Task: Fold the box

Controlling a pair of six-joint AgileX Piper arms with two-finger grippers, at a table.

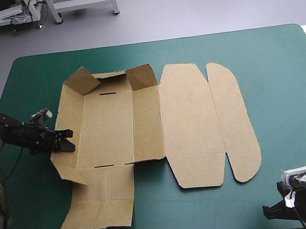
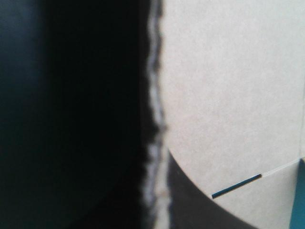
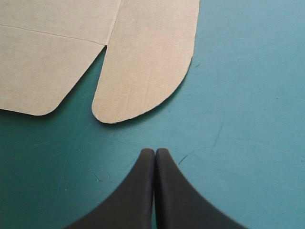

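Brown box [image 1: 189, 122], largely flat, flaps upright

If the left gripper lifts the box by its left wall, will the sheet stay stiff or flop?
Probably it hinges at its creases rather than sags: two far flaps already stand up along theirs. It looks thin and light, so the whole box may slide on the table as the left gripper pulls.
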